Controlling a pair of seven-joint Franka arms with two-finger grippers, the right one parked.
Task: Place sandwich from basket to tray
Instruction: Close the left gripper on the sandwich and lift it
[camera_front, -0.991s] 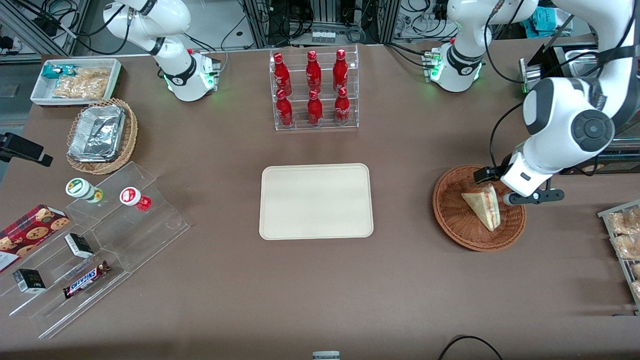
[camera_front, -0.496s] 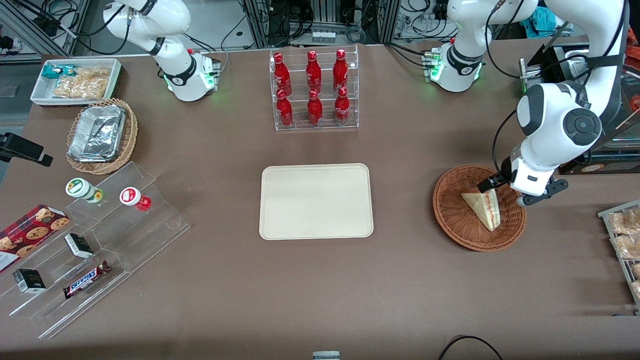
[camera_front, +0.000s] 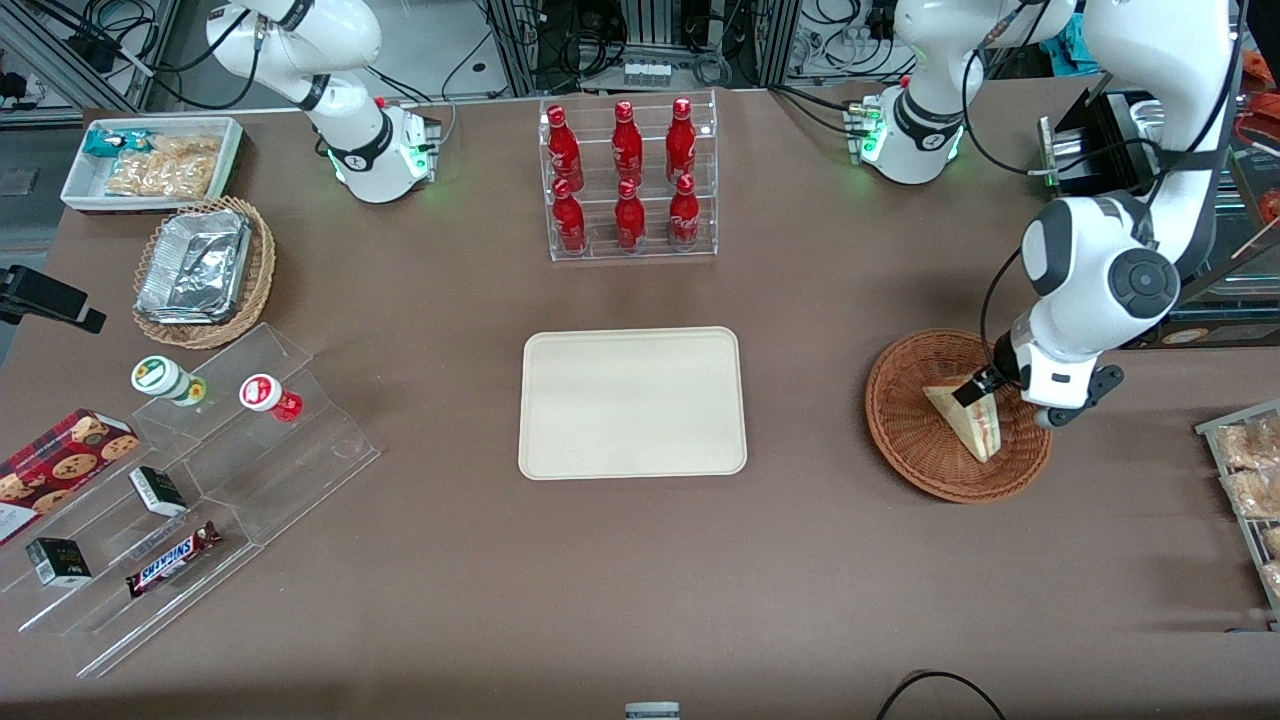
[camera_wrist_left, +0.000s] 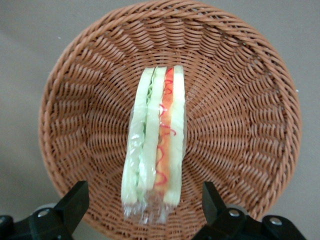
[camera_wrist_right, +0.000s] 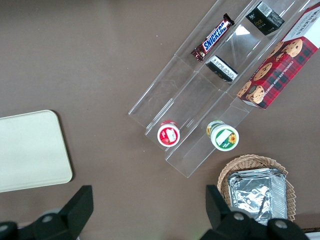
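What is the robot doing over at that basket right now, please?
The left arm's gripper is poised with open fingers straddling the wrapped sandwich, which lies in the wicker basket. Nothing is gripped yet. The beige tray, toward the middle of the table, has nothing on it.

White glossy left arm (camera_front: 1140, 60) with dark grey round joint caps, black cable along links, green light at base. Gripper (camera_wrist_left: 142, 210) over the basket: black fingers, silver screws at finger bases.
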